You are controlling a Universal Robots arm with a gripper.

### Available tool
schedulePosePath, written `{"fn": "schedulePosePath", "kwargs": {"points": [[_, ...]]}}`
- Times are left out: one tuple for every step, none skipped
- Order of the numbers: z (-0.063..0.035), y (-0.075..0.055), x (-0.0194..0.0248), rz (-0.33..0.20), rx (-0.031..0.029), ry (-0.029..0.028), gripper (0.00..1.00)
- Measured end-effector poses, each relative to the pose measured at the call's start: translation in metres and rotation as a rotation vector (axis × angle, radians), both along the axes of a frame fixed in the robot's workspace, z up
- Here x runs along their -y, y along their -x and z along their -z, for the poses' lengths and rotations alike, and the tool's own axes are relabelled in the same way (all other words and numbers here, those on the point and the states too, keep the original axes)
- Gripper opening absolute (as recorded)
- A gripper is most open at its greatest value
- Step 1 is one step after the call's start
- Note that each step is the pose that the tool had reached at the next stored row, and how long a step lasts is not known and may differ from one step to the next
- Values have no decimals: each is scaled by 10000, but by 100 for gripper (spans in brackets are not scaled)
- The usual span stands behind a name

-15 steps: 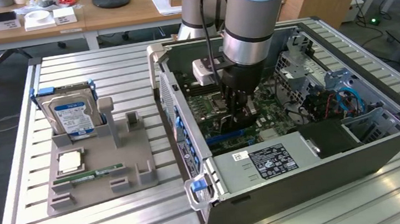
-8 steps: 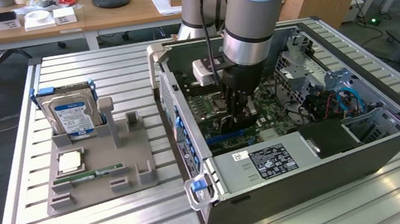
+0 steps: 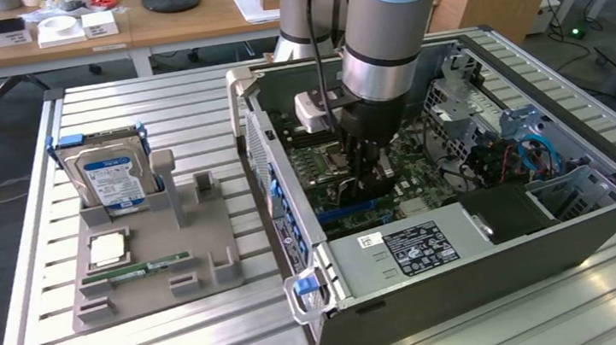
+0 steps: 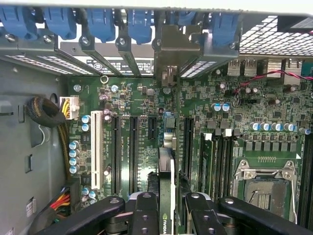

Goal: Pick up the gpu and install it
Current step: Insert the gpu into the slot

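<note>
**Card in the jaws, over the board, not yet shown seated**

A ribbed aluminium table (image 3: 163,102) carries the work, with office desks behind it. At the exterior view's left sits a grey plastic holder tray (image 3: 211,234) with a silver hard drive with a blue-white label (image 3: 112,176) standing in it and a narrow green memory stick (image 3: 135,270) lying flat. To its right is the open grey computer case (image 3: 490,265), and the gripper (image 3: 363,175) reaches down into it.

In the wrist view the gripper (image 4: 171,208) is clenched on the gpu (image 4: 166,176), a thin black card seen edge-on between the fingers. It sits upright over the green motherboard (image 4: 146,98), in line with the long black expansion slots (image 4: 133,147).

The pick-up looks done. Whether the card's edge is in a slot I cannot tell.
</note>
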State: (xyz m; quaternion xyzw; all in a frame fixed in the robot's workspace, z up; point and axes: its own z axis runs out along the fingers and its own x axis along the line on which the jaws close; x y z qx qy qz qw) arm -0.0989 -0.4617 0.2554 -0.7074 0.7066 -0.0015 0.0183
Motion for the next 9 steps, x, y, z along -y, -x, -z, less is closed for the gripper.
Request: {"fn": "schedulePosePath", "kwargs": {"points": [[6, 1, 1, 65, 0, -1, 26], [6, 0, 0, 89, 0, 0, 26], [15, 0, 0, 89, 0, -1, 26], [18, 1, 1, 89, -1, 2, 26], [19, 0, 1, 89, 0, 1, 26], [19, 0, 1, 89, -1, 1, 26], [19, 0, 1, 89, 0, 1, 26], [23, 0, 0, 89, 1, -1, 26], [30, 0, 0, 89, 2, -3, 26]]}}
